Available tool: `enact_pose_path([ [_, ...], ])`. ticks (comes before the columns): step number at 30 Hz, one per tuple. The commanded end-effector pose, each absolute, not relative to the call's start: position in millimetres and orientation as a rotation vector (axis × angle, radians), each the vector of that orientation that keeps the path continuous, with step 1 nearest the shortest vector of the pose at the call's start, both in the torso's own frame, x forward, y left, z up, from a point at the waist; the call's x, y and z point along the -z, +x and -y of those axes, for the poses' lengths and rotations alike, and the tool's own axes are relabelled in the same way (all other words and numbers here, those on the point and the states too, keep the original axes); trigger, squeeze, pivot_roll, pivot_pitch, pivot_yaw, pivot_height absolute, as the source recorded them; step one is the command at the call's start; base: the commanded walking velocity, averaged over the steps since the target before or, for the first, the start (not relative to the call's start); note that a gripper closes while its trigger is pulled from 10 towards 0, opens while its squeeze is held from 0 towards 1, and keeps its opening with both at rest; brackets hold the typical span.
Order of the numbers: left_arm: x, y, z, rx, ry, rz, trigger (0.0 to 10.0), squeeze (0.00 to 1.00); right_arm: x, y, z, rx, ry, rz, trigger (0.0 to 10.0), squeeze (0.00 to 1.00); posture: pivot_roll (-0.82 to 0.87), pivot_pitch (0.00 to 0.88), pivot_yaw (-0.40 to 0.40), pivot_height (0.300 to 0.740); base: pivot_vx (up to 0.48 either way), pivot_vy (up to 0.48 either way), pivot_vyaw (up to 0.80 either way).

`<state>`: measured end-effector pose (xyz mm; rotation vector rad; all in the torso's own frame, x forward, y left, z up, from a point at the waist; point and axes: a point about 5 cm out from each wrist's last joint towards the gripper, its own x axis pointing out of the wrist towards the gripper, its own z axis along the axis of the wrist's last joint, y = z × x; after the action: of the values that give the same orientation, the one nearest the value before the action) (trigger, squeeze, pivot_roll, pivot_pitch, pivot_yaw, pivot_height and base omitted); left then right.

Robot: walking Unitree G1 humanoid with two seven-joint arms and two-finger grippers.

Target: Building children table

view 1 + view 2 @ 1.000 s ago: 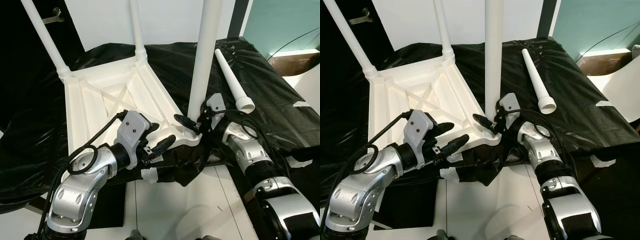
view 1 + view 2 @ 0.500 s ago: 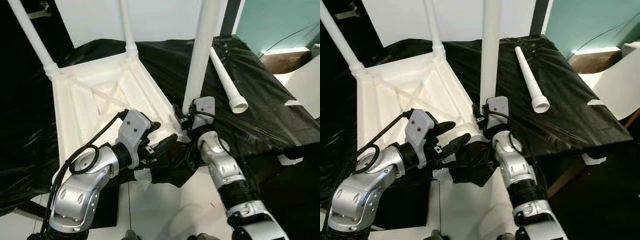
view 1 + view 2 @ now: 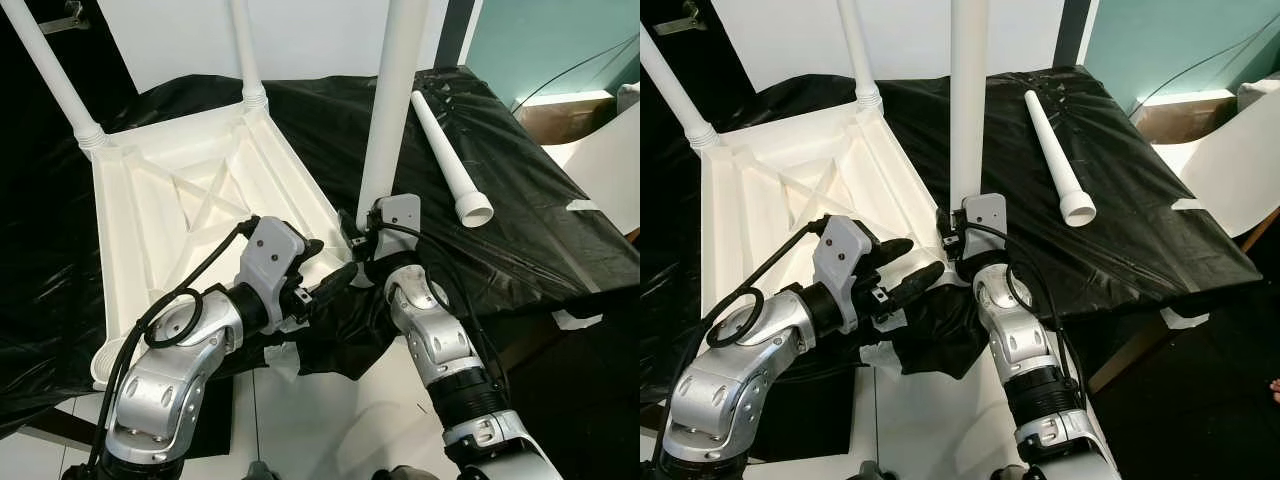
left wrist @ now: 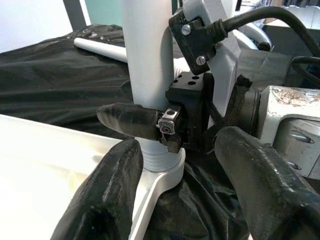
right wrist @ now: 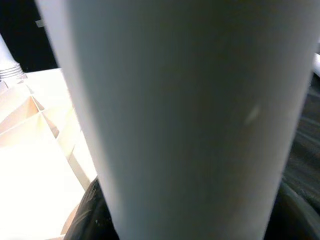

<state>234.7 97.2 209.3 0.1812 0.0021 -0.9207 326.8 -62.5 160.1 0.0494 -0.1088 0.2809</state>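
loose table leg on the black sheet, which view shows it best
The right eye view: the loose leg lies whole on the black sheet, flared end toward the robot. The left eye view shows it too, its far end behind the upright leg. The left wrist view catches a short stretch behind that leg.

Even bright indoor light; head views sharp; right wrist close-up blurred.

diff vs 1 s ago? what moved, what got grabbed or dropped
The right gripper turned in place at the upright white plastic table leg, still clamped round the base. Nothing was let go. The left gripper stays open at the upside-down white tabletop corner. The loose white leg still lies on the black sheet; the camera shifted.
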Motion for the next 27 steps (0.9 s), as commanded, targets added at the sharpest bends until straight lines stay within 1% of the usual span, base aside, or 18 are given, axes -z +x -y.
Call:
enact_pose_path([
  [1,-207.3,238.5,-100.2,0.823,0.183,0.002,10.0,0.00,-137.4,323.2,60.6,-0.275,0.092,-0.026,10.0,0.00,0.09,0.045,-0.008,0.740,0.000,0.000,0.00],
  [4,-206.8,238.7,-100.2,0.824,0.182,0.004,10.0,0.00,-138.8,323.5,62.5,-0.287,0.054,-0.006,10.0,0.00,0.09,0.040,-0.011,0.740,0.000,0.000,0.00],
  [5,-206.5,238.6,-99.8,0.825,0.182,0.004,10.0,0.00,-139.5,324.0,64.2,-0.290,0.047,-0.001,10.0,1.00,0.09,0.037,-0.013,0.740,0.000,0.000,0.00],
  [10,-200.8,237.5,-97.7,0.824,0.188,-0.009,10.0,0.00,-148.1,325.5,74.2,-0.369,0.025,0.070,10.0,1.00,0.09,0.030,-0.013,0.740,0.000,0.000,0.00],
  [14,-198.3,237.6,-97.6,0.815,0.193,-0.015,10.0,0.00,-149.9,326.9,80.1,-0.411,0.026,0.082,10.0,1.00,0.09,0.027,-0.014,0.740,0.000,0.000,0.00],
  [16,-195.2,238.2,-97.8,0.799,0.199,-0.023,10.0,0.00,-151.7,329.3,87.7,-0.473,0.009,0.094,10.0,1.00,0.08,0.025,-0.013,0.740,0.000,0.000,0.00],
  [17,-195.2,238.2,-97.8,0.799,0.199,-0.023,10.0,0.00,-151.7,329.3,87.7,-0.473,0.009,0.094,10.0,1.00,0.08,0.025,-0.013,0.740,0.000,0.000,0.00],
  [18,-193.5,238.5,-98.0,0.790,0.204,-0.026,10.0,0.00,-152.4,330.8,91.0,-0.524,0.002,0.093,10.0,1.00,0.08,0.024,-0.015,0.740,0.000,0.000,0.00],
  [19,-190.6,239.8,-98.6,0.770,0.218,-0.031,10.0,0.00,-154.1,334.2,96.0,-0.573,-0.008,0.093,10.0,0.00,0.08,0.021,-0.015,0.740,0.000,0.000,0.00],
  [22,-184.0,242.3,-99.9,0.724,0.244,-0.050,10.0,0.00,-160.0,342.1,105.4,-0.692,-0.052,0.100,10.0,0.00,0.08,0.021,-0.014,0.740,0.000,0.000,0.00],
  [26,-182.1,243.8,-99.7,0.701,0.237,-0.055,10.0,0.00,-162.7,345.4,106.8,-0.748,-0.071,0.102,10.0,0.00,0.08,0.020,-0.008,0.740,0.000,0.000,0.00],
  [27,-179.9,244.9,-99.1,0.681,0.244,-0.059,10.0,0.00,-164.2,347.9,107.4,-0.797,-0.100,0.096,10.0,0.00,0.08,0.018,-0.006,0.740,0.000,0.000,0.00],
])
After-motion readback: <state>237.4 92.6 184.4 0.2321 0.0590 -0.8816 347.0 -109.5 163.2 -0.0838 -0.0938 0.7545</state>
